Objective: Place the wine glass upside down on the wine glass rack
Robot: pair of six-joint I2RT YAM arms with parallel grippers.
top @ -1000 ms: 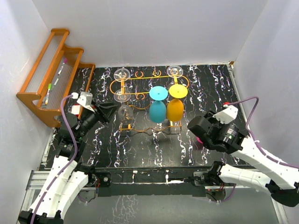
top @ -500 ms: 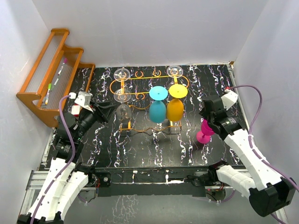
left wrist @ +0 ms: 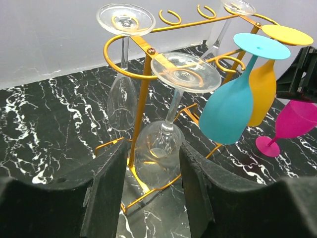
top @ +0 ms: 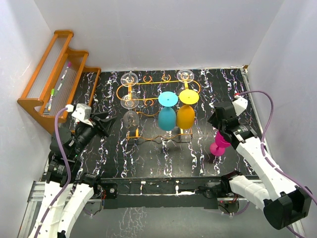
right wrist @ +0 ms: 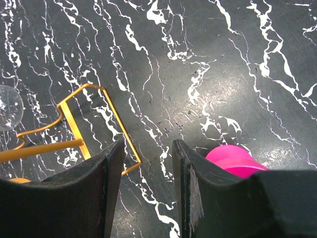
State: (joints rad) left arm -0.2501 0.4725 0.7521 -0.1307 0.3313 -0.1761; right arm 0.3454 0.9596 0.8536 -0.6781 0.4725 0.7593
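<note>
Pink wine glass (top: 218, 143) stands upright beside the wine glass rack (left wrist: 143, 94) — holding five inverted glasses (top: 167, 118) — all jaws apart.

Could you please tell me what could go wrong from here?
The bright pink wine glass stands outside the open right gripper, just to one side; closing or lowering here might tip it.
The open left gripper points at the clear wine glass hanging on the thin orange wire rack; a nudge could unseat it.
The teal glass and yellow glass hang on the rack's side nearest the pink one; bringing it in may strike them.
</note>
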